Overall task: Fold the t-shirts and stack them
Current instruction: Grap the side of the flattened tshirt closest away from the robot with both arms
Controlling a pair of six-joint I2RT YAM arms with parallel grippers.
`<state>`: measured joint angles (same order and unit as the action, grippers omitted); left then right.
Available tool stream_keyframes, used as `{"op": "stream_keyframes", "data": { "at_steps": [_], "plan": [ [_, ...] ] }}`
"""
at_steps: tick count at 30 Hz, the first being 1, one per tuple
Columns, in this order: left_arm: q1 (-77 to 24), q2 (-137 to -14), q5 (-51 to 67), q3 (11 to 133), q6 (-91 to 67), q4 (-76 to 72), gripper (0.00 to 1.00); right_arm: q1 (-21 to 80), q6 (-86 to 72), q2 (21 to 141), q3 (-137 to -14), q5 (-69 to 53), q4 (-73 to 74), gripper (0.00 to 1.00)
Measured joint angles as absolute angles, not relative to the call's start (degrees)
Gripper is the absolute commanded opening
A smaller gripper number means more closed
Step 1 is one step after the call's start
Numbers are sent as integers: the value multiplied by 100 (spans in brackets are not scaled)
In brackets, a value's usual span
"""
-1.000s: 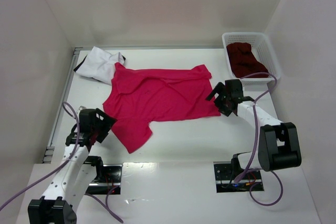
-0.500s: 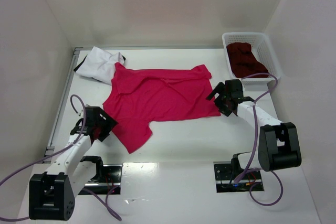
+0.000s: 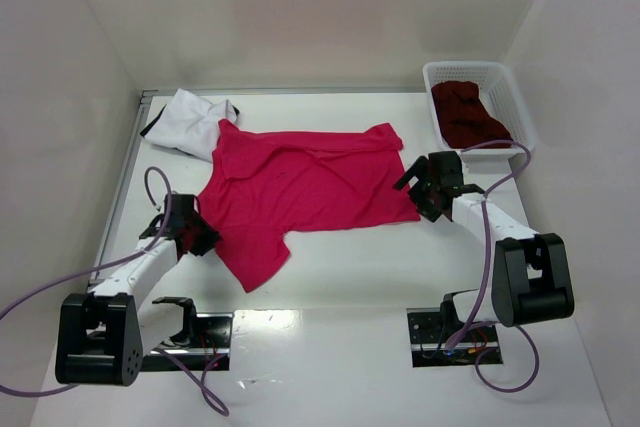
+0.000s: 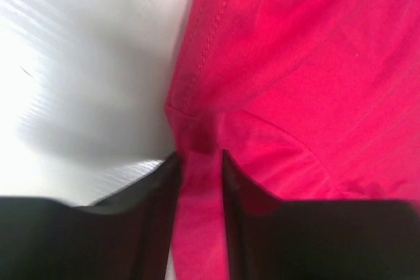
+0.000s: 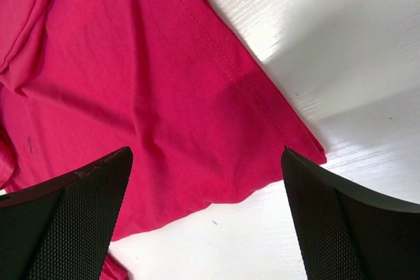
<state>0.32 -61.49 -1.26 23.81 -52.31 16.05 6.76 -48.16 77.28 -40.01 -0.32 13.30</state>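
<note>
— Red t-shirt (image 3: pixel 300 192), location?
— Spread flat mid-bench (image 3: pixel 340 267); left tool (image 4: pixel 199 181) at its near-left edge, right tool (image 5: pixel 203 195) over its right hem corner.
— Left tool, state?
— Jaws narrowed, red fabric pinched between them.
— Right tool?
— Jaws spread wide, holding nothing, hovering above the cloth.

Soft matt crimson-red cloth t-shirt (image 3: pixel 300 187) with stitched hems is seen on a glossy smooth white counter (image 3: pixel 350 267); the black right claw (image 5: pixel 207 218) pads are finely textured.
</note>
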Motion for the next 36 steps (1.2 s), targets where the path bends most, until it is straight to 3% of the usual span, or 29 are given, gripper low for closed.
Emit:
{"op": "stream_keyframes", "data": {
  "at_steps": [2,8,23,25,26,33,36],
  "plan": [
    [16,-6187,-123,2381,-5212,1627,19,676,-4838,7728,-4001,-10,1330,97],
    [5,-6204,-121,2381,-5120,1675,0,676,-4897,7728,-4001,71,1354,89],
    [5,-5822,-121,2567,-5096,1907,0,676,-5398,7738,-3551,180,1584,88],
    [5,-5822,-121,2569,-5096,1914,0,679,-5422,7736,-3551,209,1584,83],
    [5,-5822,-119,2569,-5096,1920,0,679,-5437,7736,-3546,233,1586,70],
    [5,-5822,-115,2591,-5089,1933,0,679,-5542,7752,-3524,451,1610,53],
    [21,-5804,-51,2670,-5074,1953,0,679,-5540,7841,-3527,578,1638,40]
  ]
}}
